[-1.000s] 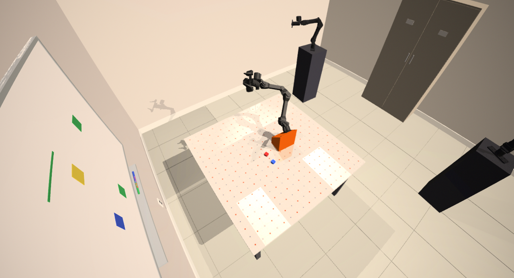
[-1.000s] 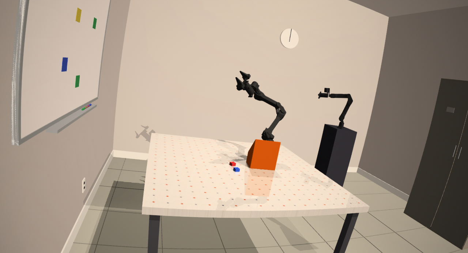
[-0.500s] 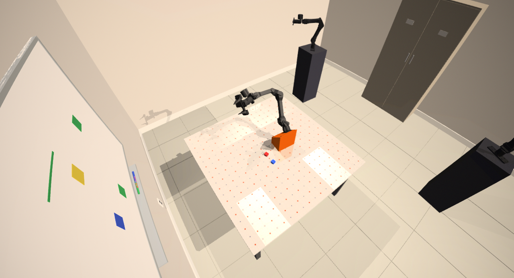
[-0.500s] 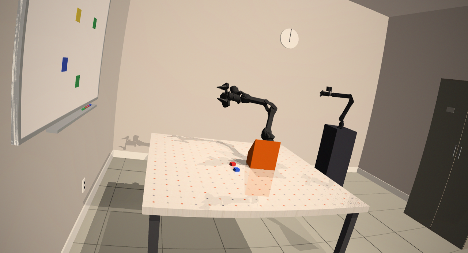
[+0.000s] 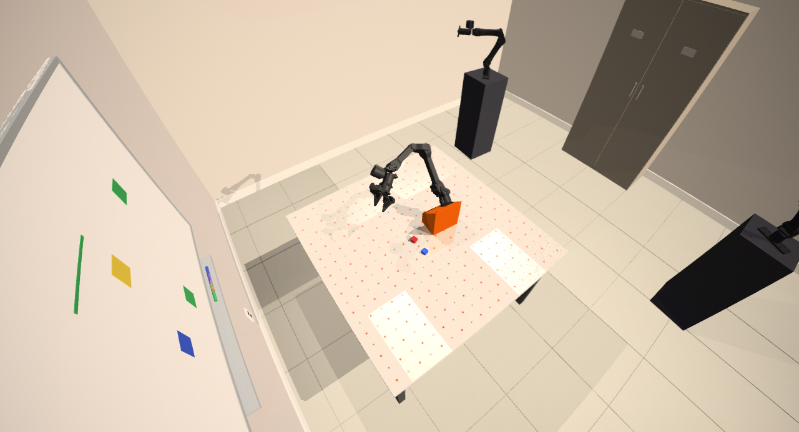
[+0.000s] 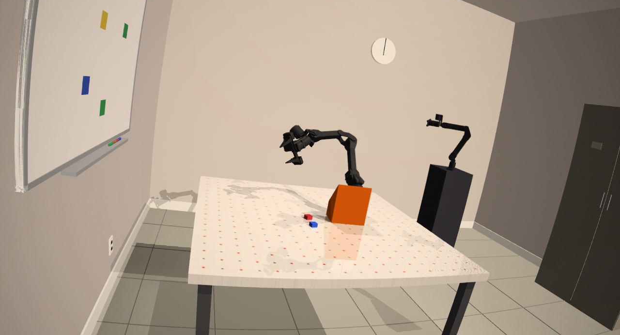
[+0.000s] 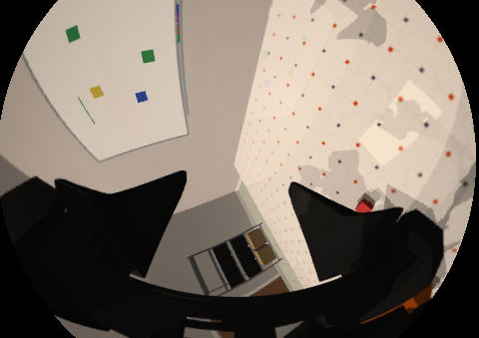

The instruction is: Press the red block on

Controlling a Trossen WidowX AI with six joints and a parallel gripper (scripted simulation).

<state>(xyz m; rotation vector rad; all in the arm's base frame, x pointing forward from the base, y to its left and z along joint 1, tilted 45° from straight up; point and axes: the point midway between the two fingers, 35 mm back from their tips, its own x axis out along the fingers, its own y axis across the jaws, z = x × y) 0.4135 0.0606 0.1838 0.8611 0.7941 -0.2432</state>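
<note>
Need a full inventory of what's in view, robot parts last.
red block: 1, red, on table
blue block: 1, blue, near red block
wedge: 1, orange, by arm's base
table: 1, pale, dotted, under blocks
whiteboard: 1, white, wall
squares: 4, two green, yellow, blue, whiteboard
strip: 1, green, whiteboard
markers: count unclear, multicoloured, ledge
clock: 1, white, wall
outlet: 1, white, wall
double doors: 1 pair, dark, wall
rack: 1, dark frame, wrist view
pedestals: 2, black, floor
other arms: 2, black, on pedestals
arm: 1, black, over table
fingers: 2, black, open, empty
</note>
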